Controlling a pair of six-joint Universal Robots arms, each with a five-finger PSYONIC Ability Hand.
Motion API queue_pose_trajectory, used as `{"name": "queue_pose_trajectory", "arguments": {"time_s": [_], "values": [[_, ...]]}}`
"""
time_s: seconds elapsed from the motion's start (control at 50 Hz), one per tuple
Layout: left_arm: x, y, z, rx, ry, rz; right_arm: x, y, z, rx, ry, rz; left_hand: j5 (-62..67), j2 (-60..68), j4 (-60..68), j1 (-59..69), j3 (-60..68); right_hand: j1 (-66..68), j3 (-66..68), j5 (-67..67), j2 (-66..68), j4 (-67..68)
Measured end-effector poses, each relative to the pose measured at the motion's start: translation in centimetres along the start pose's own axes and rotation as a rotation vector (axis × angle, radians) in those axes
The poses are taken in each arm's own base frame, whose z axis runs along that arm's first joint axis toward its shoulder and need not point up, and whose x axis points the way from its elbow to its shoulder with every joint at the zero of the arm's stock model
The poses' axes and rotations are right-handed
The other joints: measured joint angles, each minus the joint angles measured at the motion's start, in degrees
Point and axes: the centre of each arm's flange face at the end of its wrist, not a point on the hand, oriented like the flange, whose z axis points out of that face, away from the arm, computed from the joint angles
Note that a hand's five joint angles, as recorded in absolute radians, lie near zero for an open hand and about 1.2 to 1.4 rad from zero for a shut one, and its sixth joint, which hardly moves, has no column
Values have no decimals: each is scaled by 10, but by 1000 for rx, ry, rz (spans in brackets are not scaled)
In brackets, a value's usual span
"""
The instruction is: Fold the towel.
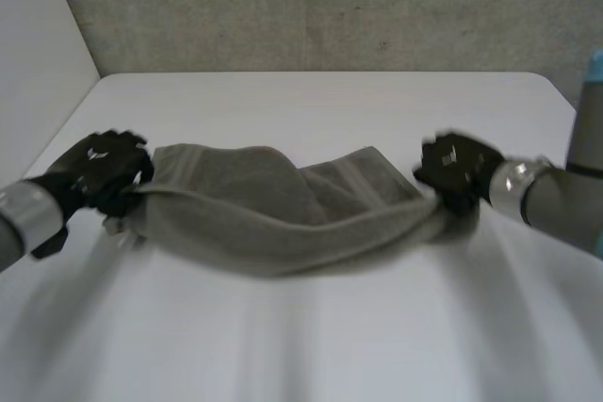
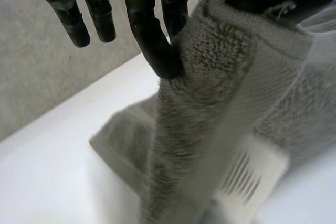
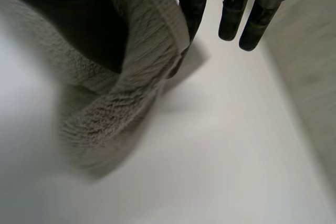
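The robot's black left hand (image 1: pixel 99 168) is pinching one end of the grey-green terry cloth towel (image 1: pixel 273 214) between a finger and its thumb. The black right hand (image 1: pixel 459 168) is clamping the opposite end the same way, with its other fingers hanging straight beside the cloth. The towel is stretching between the two hands. Its middle is sagging below them onto the smooth white worktop (image 1: pixel 311 110), and a further layer is lying just beyond them. The fold looks to be in mid-carry. To do it well, both hands should be travelling together at equal height with the held edge taut and level. They should be laying it squarely on the layer beyond before loosening either pinch, since an uneven pull would be skewing the fold.
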Motion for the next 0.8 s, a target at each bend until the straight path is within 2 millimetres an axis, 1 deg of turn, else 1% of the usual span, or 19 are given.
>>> {"name": "queue_pose_trajectory", "arguments": {"time_s": [0.04,0.1,0.14,0.16,0.18,0.2,0.22,0.24,0.28,0.34,0.38,0.44,0.5,0.56,0.64,0.66,0.72,0.78,0.8], "values": [[-4,-9,17,28,-14,37,18,-14,12,80,91,-19,0,0,0,0,0,0,0,0,0,0],[-15,-39,50,127,-98,109,66,-55,20,286,322,-38,0,0,0,0,0,0,0,0,0,0],[-27,-71,64,247,-195,142,105,-89,9,457,500,-28,0,0,0,0,0,0,0,0,0,0],[-31,-85,67,299,-232,147,115,-99,3,507,549,-21,0,0,0,0,0,0,0,0,0,0],[-39,-111,68,404,-296,148,135,-118,-12,610,641,-5,0,0,0,0,0,0,0,0,0,0],[-46,-141,63,530,-354,142,153,-137,-31,716,723,17,0,0,0,0,0,1,0,0,0,0],[-49,-156,59,596,-378,137,159,-143,-38,755,750,26,0,0,0,0,0,1,0,0,0,0],[-55,-185,47,725,-416,124,171,-157,-57,845,804,50,0,0,0,0,0,2,0,0,0,0],[-61,-236,16,962,-452,99,183,-171,-80,951,844,88,0,0,0,0,0,2,0,4,0,0],[-63,-275,-18,1156,-443,86,183,-174,-91,993,816,123,0,0,0,0,0,2,0,6,3,0],[-62,-288,-33,1227,-413,91,175,-168,-88,962,749,144,0,0,0,0,0,2,0,6,3,0],[-62,-284,-33,1217,-370,101,160,-151,-74,877,636,165,0,0,0,0,0,2,0,6,3,0],[-62,-263,-18,1137,-321,107,139,-129,-59,777,517,180,0,0,0,0,0,2,0,6,3,0],[-64,-229,5,1020,-270,101,119,-108,-46,692,423,186,0,0,0,0,0,3,0,6,5,0],[-57,-161,40,814,-176,61,88,-77,-31,583,317,178,0,0,0,0,0,3,0,6,5,0],[-56,-153,44,791,-166,55,85,-74,-29,572,308,177,0,0,0,0,0,3,0,6,5,0],[-43,-97,63,642,-108,25,62,-54,-21,504,252,173,0,0,0,0,0,3,0,6,5,0],[-34,-62,71,550,-87,23,45,-41,-17,461,216,176,0,0,0,0,0,3,0,6,5,0],[-30,-44,75,500,-83,30,35,-33,-15,435,194,179,0,0,0,0,0,3,0,6,5,0]]}}
